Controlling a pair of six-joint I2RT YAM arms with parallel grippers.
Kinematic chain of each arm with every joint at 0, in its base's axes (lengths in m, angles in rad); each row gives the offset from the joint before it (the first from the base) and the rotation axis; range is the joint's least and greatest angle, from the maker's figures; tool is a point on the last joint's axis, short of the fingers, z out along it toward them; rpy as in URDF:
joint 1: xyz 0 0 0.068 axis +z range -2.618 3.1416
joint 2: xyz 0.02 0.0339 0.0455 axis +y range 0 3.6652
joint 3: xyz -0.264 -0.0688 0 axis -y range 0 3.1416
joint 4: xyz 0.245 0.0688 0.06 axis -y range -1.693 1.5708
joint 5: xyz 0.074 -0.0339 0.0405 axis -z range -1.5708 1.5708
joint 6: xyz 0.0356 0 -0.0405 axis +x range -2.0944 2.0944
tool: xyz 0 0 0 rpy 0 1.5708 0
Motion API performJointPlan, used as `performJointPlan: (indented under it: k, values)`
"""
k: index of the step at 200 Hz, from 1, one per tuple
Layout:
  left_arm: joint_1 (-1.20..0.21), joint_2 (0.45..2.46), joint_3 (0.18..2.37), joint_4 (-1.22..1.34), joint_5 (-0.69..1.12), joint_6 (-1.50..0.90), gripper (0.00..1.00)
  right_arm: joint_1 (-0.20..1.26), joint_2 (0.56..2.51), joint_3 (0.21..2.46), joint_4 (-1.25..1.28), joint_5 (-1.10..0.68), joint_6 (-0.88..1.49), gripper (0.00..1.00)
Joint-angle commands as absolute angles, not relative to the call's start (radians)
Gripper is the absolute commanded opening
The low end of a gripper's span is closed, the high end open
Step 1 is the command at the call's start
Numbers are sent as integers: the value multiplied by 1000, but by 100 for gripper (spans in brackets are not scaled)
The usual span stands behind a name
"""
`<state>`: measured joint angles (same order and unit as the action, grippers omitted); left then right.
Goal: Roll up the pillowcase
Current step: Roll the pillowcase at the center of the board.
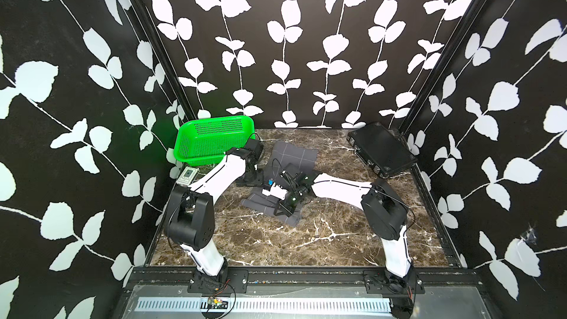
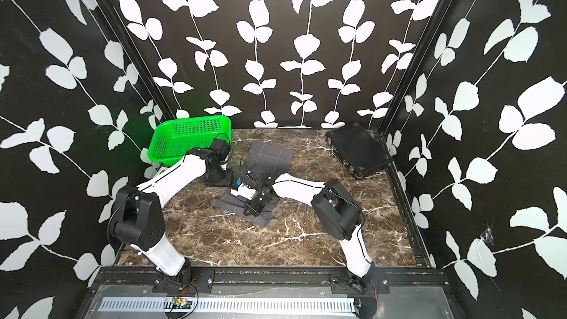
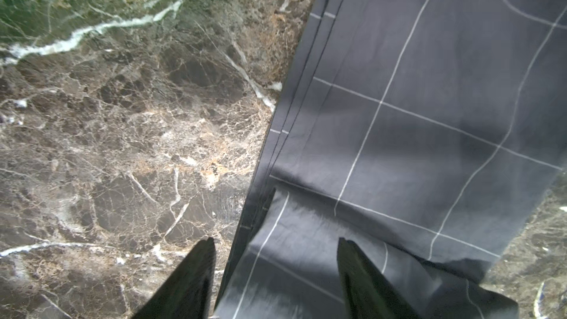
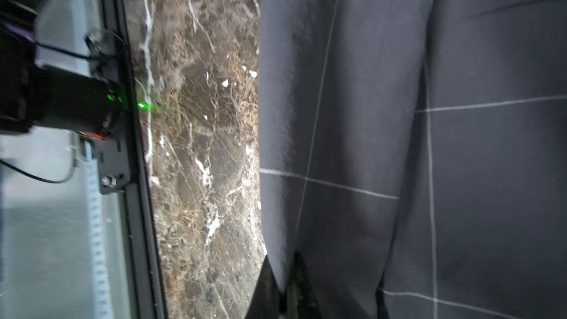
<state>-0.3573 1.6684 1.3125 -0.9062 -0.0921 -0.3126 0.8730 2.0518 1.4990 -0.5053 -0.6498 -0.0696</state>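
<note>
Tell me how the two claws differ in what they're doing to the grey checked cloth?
The left gripper stands open, jaws wide apart; the right gripper is shut. The left gripper straddles the edge of the pillowcase, one jaw over the marble table, one over cloth, gripping nothing; the right gripper pinches a fold of the pillowcase. Both have black jaws and sit at the same cloth.

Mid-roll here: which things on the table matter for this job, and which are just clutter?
Job:
- dark grey soft cloth pillowcase with white grid lines
- right hand, shut on a fold of it
- left hand, open at its edge

Lying about:
- green perforated plastic basket
- flat rigid black case
- small white-edged box by the basket
</note>
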Motion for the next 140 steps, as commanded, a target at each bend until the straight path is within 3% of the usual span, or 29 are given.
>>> performJointPlan:
  k: [1,22,49,140]
  values:
    - [-352,1615,1332,-952,-107,-289,64,835,2093,1571,-542,-793,-14,5]
    - [-352,1611,1346,-971,-110,-291,65,795,2132,1603,-565,-849,-1,5]
    - [-353,1566,1337,-965,-137,-309,73,749,2166,1621,-570,-874,11,7]
    - [-365,1407,1158,-981,-20,-402,75,657,2281,1708,-504,-870,40,15]
